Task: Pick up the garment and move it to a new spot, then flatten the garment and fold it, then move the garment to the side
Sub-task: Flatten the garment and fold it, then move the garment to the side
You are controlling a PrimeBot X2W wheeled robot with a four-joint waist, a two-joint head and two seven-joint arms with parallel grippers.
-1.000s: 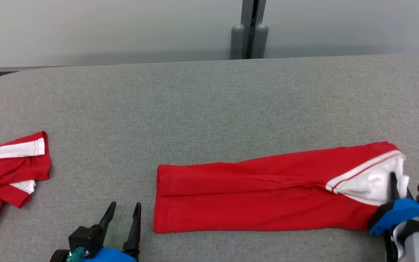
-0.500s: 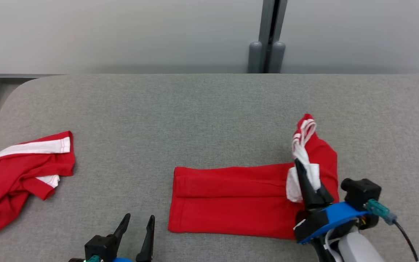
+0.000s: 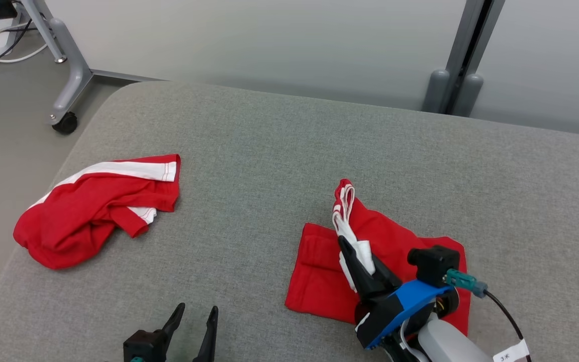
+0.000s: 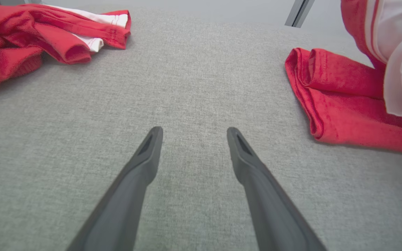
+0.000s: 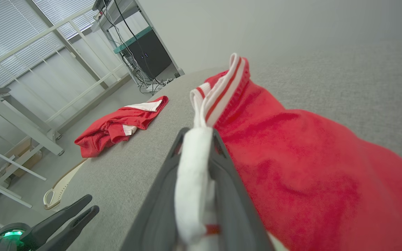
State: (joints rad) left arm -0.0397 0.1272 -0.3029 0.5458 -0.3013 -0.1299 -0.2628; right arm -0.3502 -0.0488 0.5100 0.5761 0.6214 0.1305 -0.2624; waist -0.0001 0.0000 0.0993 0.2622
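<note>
The grey fabric-topped desk (image 3: 269, 151) took up most of the head view, its rounded corner at the left above a bare floor. On the desk's near right part lay the garment (image 3: 319, 271), red, its lower portion folded flat with a doubled edge facing left. Its white-trimmed end was lifted up off that flat portion and stood above it as a narrow bunch of red and white stripes. Well apart from it, toward the desk's left edge, a second red garment (image 3: 88, 211) with a white band sat crumpled in a loose heap. The right gripper (image 3: 357, 254) reached in from the lower right and was clamped on the garment's white fabric; in the right wrist view that white cloth ran pinched between the two dark fingers (image 5: 222, 164), with red cloth draping off to the right. The left gripper (image 3: 197, 307) hovered low at the near edge of the desk, between the two garments, its jaws spread wide and holding nothing, with grey desk visible between them. A metal frame leg with a black caster (image 3: 66, 120) stood on the floor beyond the desk's left corner.
</note>
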